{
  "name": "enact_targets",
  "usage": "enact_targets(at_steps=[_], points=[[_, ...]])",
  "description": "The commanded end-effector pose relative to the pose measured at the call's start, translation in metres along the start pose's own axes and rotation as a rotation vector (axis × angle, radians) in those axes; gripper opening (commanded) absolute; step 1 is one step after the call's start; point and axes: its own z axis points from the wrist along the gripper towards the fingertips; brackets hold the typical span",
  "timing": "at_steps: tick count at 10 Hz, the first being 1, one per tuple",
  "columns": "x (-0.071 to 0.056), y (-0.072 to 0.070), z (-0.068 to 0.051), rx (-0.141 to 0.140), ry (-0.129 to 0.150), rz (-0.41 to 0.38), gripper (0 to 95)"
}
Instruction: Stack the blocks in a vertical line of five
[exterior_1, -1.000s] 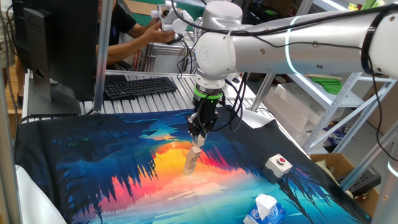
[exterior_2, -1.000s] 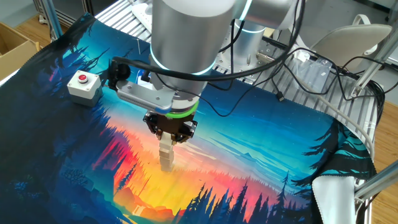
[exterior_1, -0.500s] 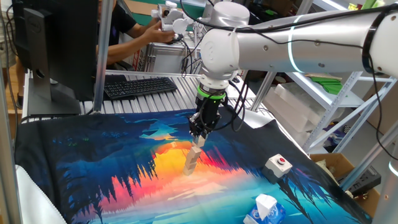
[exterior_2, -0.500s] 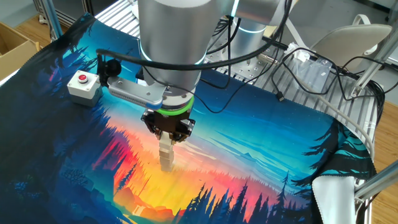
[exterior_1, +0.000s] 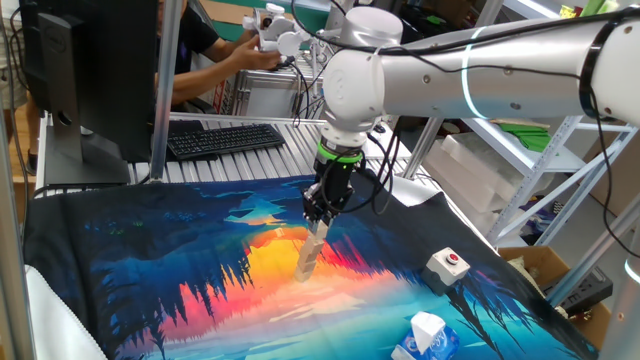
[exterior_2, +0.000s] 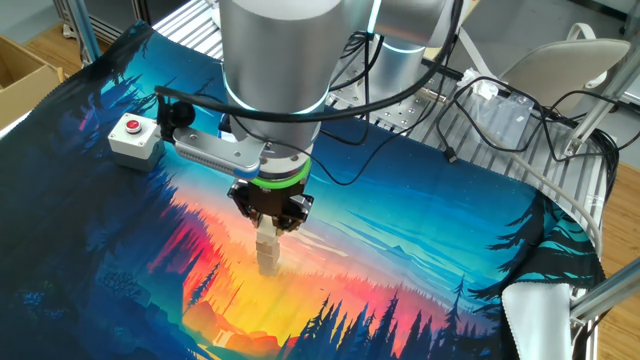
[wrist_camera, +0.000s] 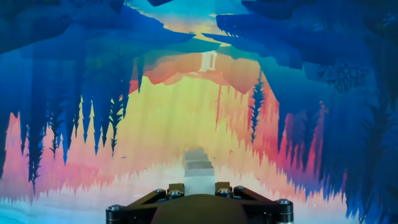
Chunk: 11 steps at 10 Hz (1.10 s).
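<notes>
One stack of small pale beige wooden blocks stands on the orange-yellow patch of the forest-sunset printed mat that covers the bench. Taking this stack as landmark. The column leans a little in one fixed view; in the other fixed view it looks near upright. Exact count of blocks in the column cannot be told, since the top is hidden between the fingers.

Black two-finger gripper hangs directly over the stack, pointing straight down, fingers clenched on the topmost block. In the hand view the pale column runs out from between the black finger mounts toward the mat. Above the gripper sits a green ring on the wrist, then the white-and-silver arm, which reaches back and to the right of the stack in one fixed view.

White box with a red button rests on the mat to the right of the stack in one fixed view, well apart from it; in the other fixed view the same box lies up and left of the stack. White-and-blue tissue pack sits nearer the front edge, in front of the box. Black keyboard lies on the slatted metal surface behind the stack, off the mat.
</notes>
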Motion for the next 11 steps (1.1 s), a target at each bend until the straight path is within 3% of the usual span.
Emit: enact_targets(at_steps=[1, 11], points=[[-0.0007, -0.0002, 0.0, 0.0, 0.003, 0.001, 0.0], [-0.0016, -0.004, 0.0078, 0.005, -0.004, -0.004, 0.0]])
